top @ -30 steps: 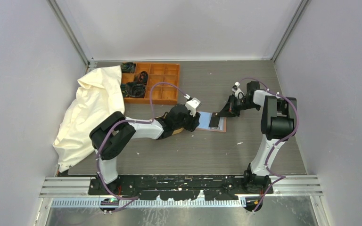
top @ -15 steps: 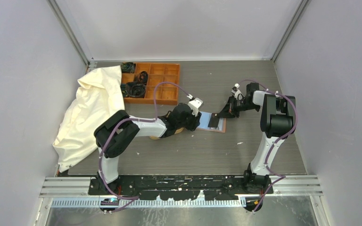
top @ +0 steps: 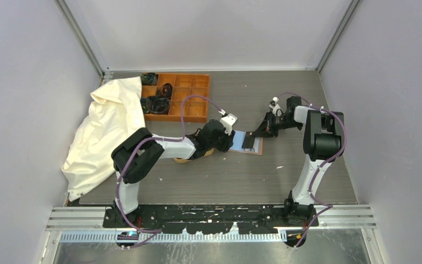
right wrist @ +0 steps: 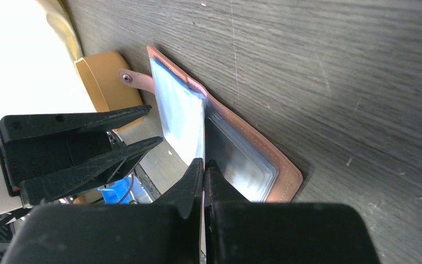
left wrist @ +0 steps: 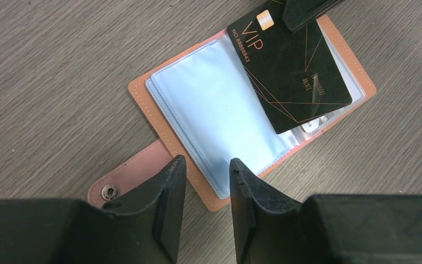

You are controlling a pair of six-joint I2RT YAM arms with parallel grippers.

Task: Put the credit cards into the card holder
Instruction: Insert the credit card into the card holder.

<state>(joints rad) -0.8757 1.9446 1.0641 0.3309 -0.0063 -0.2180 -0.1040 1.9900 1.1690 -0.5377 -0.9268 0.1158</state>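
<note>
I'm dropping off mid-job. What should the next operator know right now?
Right pincer: shut on the black VIP card, which is held over the card holder's right-hand sleeves, apparently not yet in a pocket.
Left pincer: open and empty, hovering at the holder's near edge by the snap tab.
Card holder: lying open on the table.
Done: what looks like a pale card sits in a sleeve.
Left: slide the black card in.

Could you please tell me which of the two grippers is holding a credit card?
The right gripper, its jaws shut on the black VIP card over the open card holder; the left gripper hovers open, holding nothing.
</note>
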